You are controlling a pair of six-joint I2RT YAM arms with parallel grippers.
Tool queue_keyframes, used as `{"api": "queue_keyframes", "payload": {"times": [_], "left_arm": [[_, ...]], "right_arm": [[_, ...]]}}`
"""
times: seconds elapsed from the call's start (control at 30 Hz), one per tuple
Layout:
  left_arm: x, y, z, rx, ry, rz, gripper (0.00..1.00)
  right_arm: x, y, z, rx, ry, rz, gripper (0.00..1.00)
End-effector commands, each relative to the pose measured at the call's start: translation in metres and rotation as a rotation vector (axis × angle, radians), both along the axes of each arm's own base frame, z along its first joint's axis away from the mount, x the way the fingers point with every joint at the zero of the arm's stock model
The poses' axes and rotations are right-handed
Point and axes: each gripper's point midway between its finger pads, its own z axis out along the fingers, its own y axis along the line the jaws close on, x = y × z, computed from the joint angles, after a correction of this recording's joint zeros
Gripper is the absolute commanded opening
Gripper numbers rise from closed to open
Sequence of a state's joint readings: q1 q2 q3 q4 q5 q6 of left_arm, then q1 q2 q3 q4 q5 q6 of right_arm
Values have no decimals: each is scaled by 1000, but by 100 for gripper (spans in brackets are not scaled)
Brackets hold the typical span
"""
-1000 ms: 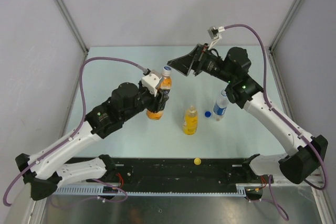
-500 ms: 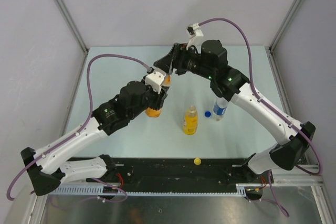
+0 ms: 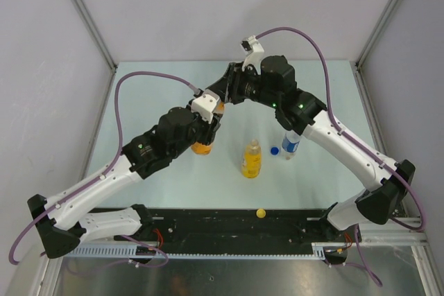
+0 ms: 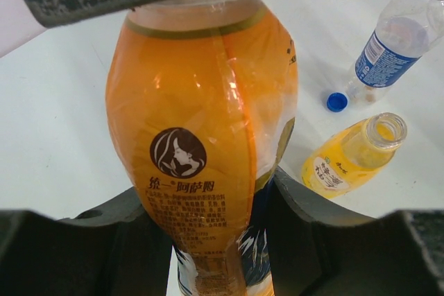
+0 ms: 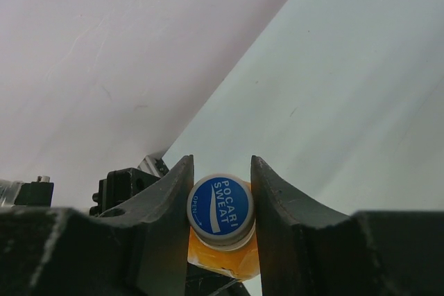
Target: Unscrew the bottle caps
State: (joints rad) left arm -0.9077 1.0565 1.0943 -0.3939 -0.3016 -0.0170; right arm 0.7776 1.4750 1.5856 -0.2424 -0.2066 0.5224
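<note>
My left gripper [image 3: 208,127] [image 4: 216,237] is shut on the body of the orange bottle [image 3: 202,146] [image 4: 201,123] and holds it upright over the table. That bottle's cap [image 5: 220,207], white with a blue printed top, sits between the fingers of my right gripper [image 3: 220,96] [image 5: 220,202], and both fingers press its sides. The yellow bottle [image 3: 252,159] [image 4: 354,154] stands open-necked mid-table. The clear blue-labelled bottle [image 3: 291,141] [image 4: 397,39] stands to its right, and a loose blue cap [image 3: 275,150] [image 4: 337,102] lies at its foot. A yellow cap [image 3: 261,213] lies on the black rail.
Grey enclosure walls [image 3: 55,46] close in the pale table [image 3: 152,88] on the left, back and right. The black rail [image 3: 208,230] between the arm bases runs along the near edge. Both arms reach in over the middle of the table, meeting above its back half.
My right arm swung left from beside the bottle onto its cap, and its jaws closed from wide open down onto the cap. The left gripper kept its hold, shifting slightly.
</note>
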Motion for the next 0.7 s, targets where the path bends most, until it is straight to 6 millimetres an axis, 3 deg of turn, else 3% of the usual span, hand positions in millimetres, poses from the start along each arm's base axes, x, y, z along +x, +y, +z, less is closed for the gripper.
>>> {"api": "queue_keyframes", "payload": {"times": [0.0,0.37,0.53,0.67], "left_arm": [[2,0,28,-44,-59,8,0],[-17,-6,28,-50,-65,-122,0],[-38,-22,30,-77,-49,-278,0],[-69,-42,34,-121,-16,-482,0]], "right_arm": [[-8,-8,28,60,-79,-2,24],[-30,-28,62,223,-223,163,21],[-49,-34,72,247,-323,284,21],[-68,-41,76,251,-395,404,22]]}}
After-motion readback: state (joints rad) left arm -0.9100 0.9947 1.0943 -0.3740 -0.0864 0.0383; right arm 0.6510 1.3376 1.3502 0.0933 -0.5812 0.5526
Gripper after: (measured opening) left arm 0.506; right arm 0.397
